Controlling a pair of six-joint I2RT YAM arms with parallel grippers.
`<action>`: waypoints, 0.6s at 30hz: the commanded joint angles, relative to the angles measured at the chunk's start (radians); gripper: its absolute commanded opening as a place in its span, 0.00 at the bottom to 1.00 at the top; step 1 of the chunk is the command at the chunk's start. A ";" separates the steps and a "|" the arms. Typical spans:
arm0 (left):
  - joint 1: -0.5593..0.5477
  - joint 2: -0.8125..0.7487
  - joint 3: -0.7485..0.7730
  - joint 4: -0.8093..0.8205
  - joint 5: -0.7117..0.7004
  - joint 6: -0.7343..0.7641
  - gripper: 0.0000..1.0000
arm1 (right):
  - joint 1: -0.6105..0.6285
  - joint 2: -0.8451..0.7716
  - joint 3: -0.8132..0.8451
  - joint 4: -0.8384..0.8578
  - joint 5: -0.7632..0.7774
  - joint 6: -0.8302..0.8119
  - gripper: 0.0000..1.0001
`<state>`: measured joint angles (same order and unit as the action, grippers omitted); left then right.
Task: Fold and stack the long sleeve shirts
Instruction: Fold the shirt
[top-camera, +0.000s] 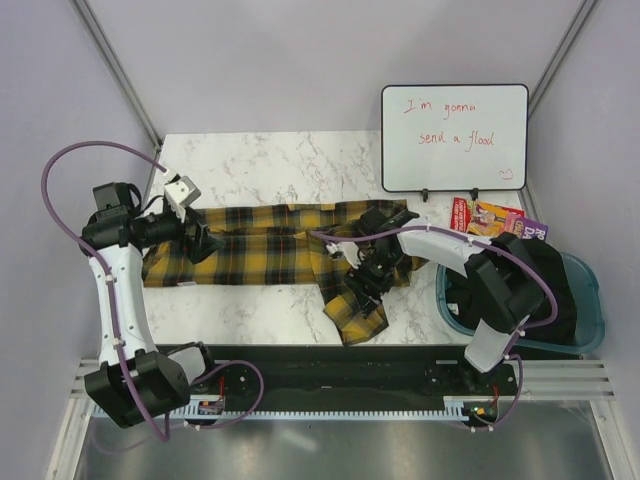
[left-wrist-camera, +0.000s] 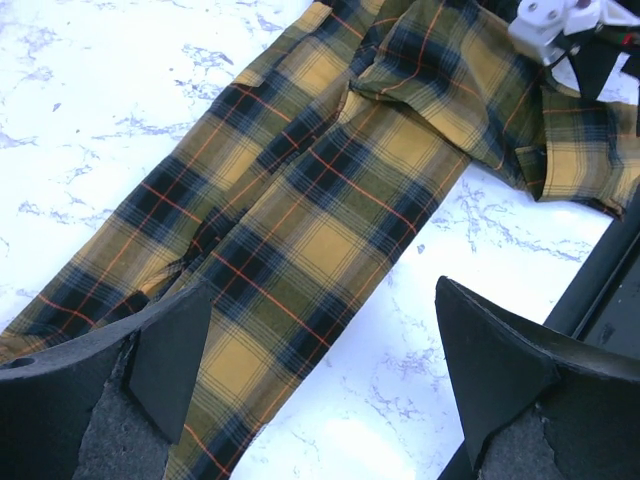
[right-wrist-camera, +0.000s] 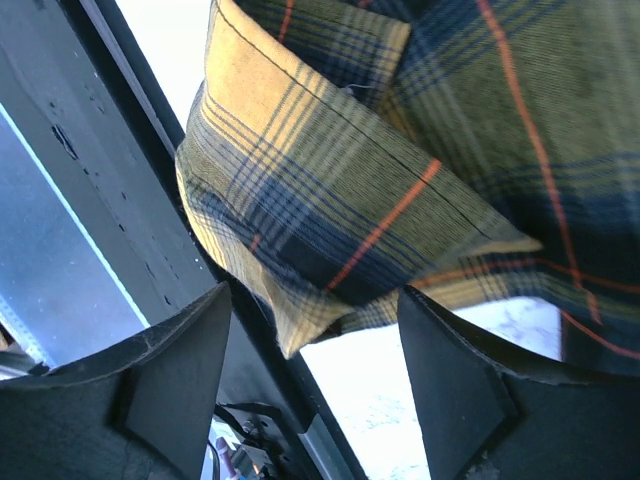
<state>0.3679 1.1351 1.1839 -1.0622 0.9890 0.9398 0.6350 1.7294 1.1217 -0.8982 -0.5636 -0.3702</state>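
The yellow-and-black plaid shirt (top-camera: 270, 245) lies in a long band across the middle of the marble surface (top-camera: 270, 165), and one bunched end reaches the near edge. The left gripper (top-camera: 205, 243) hovers over the shirt's left end, its fingers spread wide and gripping nothing. The right gripper (top-camera: 372, 275) is over the bunched end, also spread, with a loose fold between its fingers but not pinched. Past the right edge, a teal basket (top-camera: 592, 300) holds a black garment (top-camera: 555, 280).

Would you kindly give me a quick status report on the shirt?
Left gripper and right gripper open, empty. Shirt spread in a strip, right end bunched. Bin stands clear.
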 joint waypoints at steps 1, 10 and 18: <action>-0.012 -0.011 0.008 0.004 0.051 -0.048 1.00 | 0.023 0.015 0.003 0.012 -0.038 0.036 0.70; -0.014 0.022 0.077 0.028 0.097 -0.144 0.99 | 0.005 -0.057 0.260 -0.010 -0.090 0.001 0.00; -0.015 0.064 0.100 0.177 0.120 -0.312 0.99 | -0.099 0.165 1.001 0.077 0.114 -0.064 0.00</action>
<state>0.3573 1.1698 1.2335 -0.9928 1.0542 0.7605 0.5953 1.7893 1.8320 -0.9142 -0.5434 -0.3927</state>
